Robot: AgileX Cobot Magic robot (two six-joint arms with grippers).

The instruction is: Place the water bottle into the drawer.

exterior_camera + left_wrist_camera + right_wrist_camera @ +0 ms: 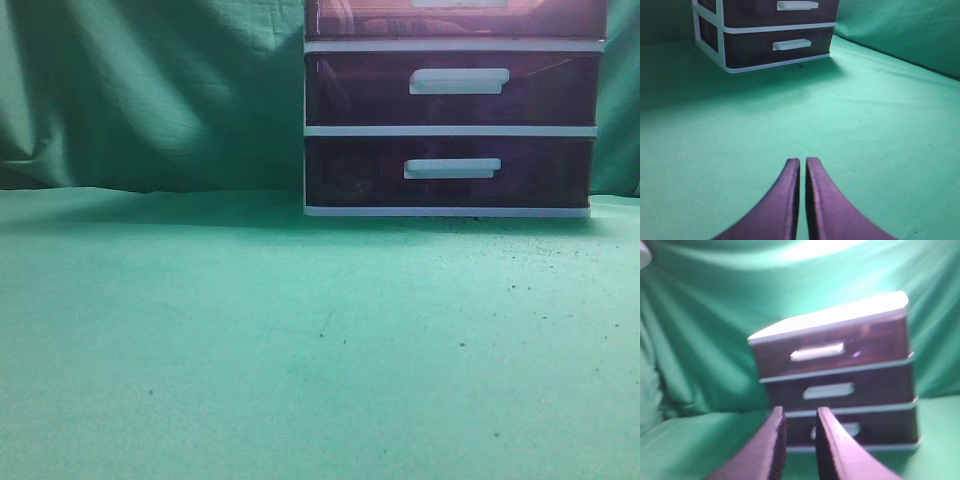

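Observation:
The drawer (pixel 455 18) is the topmost of three dark purple drawers with white rims and bar handles; only its lower part shows at the top edge of the exterior view. In the right wrist view the drawer (pixel 830 347) shows whole and looks shut. My right gripper (pixel 800 411) is open and empty, held in the air in front of the cabinet and well short of it. My left gripper (pixel 803 161) is shut and empty, low over the green cloth, far from the cabinet. The water bottle is out of view in all frames. Neither gripper shows in the exterior view.
The middle drawer (pixel 455 88) and bottom drawer (pixel 450 170) are shut; both also show in the left wrist view, the middle drawer (pixel 785 10) above the bottom drawer (pixel 780 47). Green cloth (pixel 300 340) covers the table and hangs as a backdrop (pixel 150 90).

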